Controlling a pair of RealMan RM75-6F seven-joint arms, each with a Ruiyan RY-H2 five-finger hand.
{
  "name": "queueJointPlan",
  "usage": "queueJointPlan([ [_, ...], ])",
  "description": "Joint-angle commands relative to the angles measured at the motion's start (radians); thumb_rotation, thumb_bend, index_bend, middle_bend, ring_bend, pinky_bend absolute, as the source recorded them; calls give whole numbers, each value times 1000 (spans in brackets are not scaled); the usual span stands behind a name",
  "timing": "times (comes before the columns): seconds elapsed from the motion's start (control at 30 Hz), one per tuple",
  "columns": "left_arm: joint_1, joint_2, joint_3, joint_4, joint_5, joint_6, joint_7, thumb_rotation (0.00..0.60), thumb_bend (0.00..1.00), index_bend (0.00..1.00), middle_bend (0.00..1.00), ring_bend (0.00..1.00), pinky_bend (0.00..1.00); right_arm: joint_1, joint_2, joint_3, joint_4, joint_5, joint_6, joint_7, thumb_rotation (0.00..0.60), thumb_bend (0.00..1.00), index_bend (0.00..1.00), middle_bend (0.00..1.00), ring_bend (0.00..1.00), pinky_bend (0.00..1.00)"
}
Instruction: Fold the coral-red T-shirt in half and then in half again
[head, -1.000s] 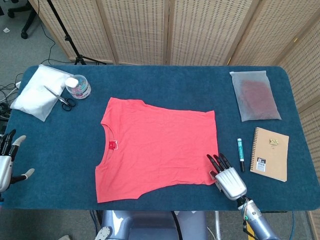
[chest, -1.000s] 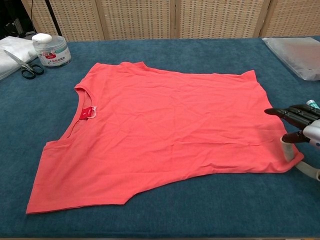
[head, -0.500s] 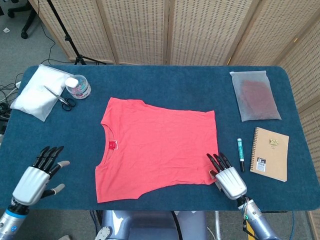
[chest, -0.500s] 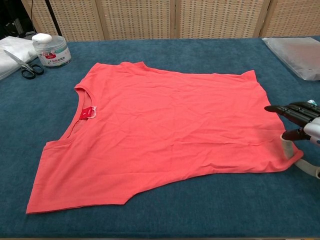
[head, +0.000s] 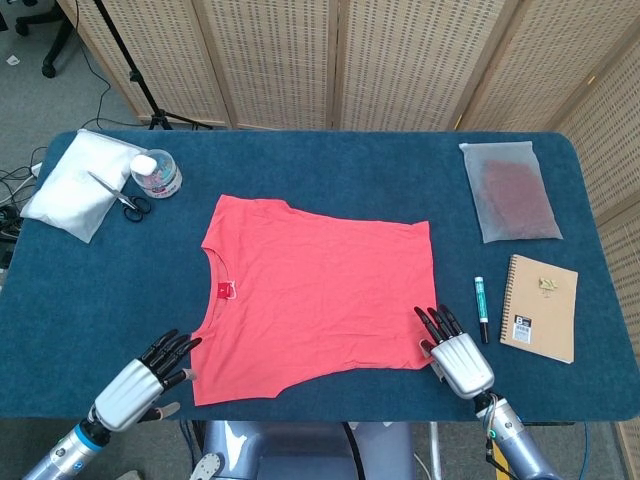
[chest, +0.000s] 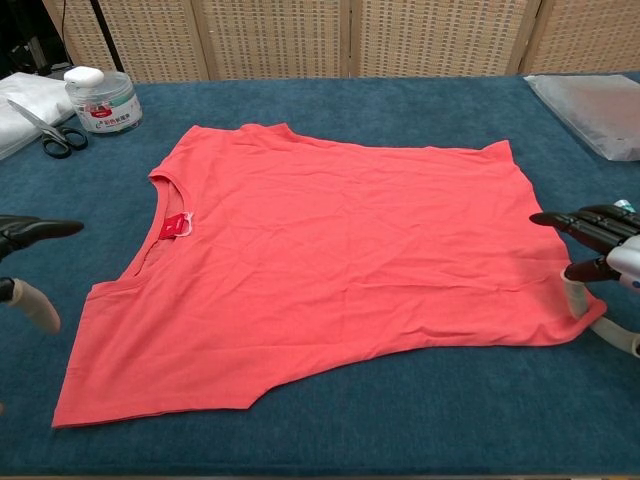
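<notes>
Fabric of the coral-red T-shirt (head: 315, 295) lies spread flat and unfolded in the middle of the blue table (head: 330, 165), its neckline to the left and its hem to the right. A small red label (head: 227, 290) shows at the collar.

The right hand (head: 452, 352) rests at the near right corner of the shirt, fingers stretched out and apart; in the chest view a pale thumb appears to touch the hem corner there, though whether it grips the cloth cannot be told. The left hand (head: 140, 380) hovers low at the near left, just beside the shirt's near sleeve corner, its dark fingers (head: 172, 346) spread and pointing toward the cloth, holding nothing.

At the far left lie a white cloth bundle (head: 78, 182) with scissors (head: 125, 198) on its edge, and a round clear tub (head: 156, 173) just beside them. At the far right sits a frosted pouch (head: 508, 190) with something dark red inside. Near it, toward the near right, lie a spiral notebook (head: 540, 306) and a green-capped marker (head: 481, 309), the marker between the notebook and the shirt's hem.
</notes>
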Motion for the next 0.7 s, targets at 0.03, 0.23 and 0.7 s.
queueJointPlan([
  [0.03,-4,-28,16,28,1,-11,-12,600,6,433,0,0,0,1,0,0,-1,1,-1,-2,600,489,559,0,0,0],
  [0.23,-7,-66,33,87,-5,-7,-31,600,11,435,0,0,0,1,2,0,-4,5,1,-4,600,493,559,0,0,0],
  [0.7,-9,-148,36,218,-49,18,-85,600,48,437,0,0,0,3,5,0,-6,10,0,-9,600,509,559,0,0,0],
])
